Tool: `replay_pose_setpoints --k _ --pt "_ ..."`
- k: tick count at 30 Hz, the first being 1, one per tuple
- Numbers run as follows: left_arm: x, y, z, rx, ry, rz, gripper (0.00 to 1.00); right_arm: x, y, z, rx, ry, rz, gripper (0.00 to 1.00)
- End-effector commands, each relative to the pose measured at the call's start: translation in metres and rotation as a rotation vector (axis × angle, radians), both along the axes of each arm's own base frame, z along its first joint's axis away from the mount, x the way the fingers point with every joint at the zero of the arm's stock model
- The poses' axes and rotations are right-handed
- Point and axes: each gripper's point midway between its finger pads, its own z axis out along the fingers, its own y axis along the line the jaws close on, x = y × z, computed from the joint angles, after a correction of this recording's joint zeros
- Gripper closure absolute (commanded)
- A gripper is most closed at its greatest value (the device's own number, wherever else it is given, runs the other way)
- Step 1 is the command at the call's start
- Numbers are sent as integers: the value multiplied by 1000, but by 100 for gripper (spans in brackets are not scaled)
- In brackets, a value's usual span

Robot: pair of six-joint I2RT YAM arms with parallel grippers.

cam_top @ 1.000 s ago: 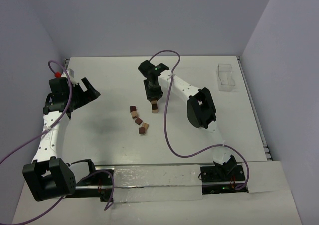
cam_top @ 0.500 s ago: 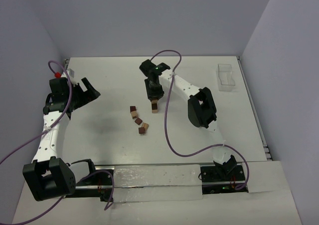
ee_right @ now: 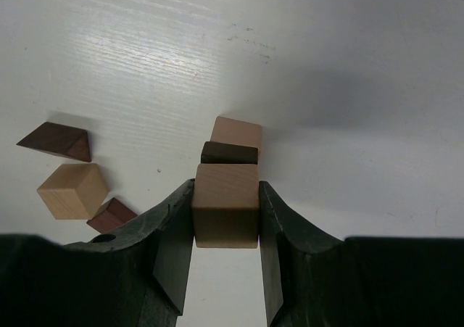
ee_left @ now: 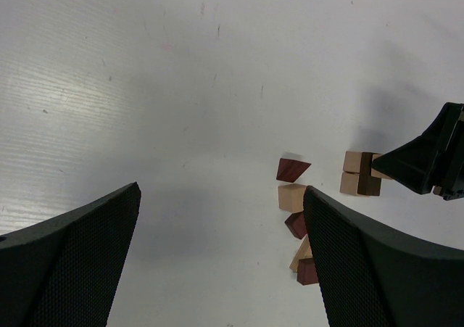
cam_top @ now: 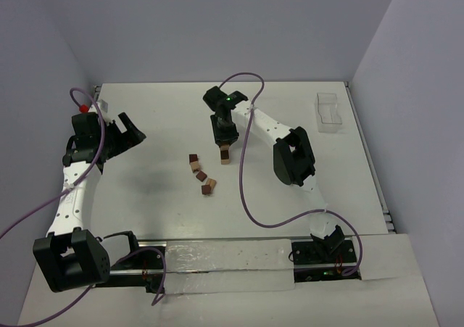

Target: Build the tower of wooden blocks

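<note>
My right gripper is shut on a light tan wood block, held by its two side faces. Straight beneath it stands the tower: a dark brown cube on a tan cube. I cannot tell whether the held block touches the dark one. Several loose wood blocks lie left of the tower: a dark wedge-like piece, a tan cube and a dark one. My left gripper hangs open and empty far to the left, with the loose blocks past its right finger.
A clear plastic tray sits at the far right of the white table. The right arm's purple cable loops over the table just right of the loose blocks. Walls close in on the left and right.
</note>
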Motion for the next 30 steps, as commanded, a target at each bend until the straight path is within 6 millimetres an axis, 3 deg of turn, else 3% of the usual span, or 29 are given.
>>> replay_pose_setpoints --k 1,30 --pt "6 -1 13 -10 -54 -2 1 6 3 19 29 -40 -10 75" --pt "5 -1 12 -15 -52 -1 1 -5 8 19 22 -34 -12 73"
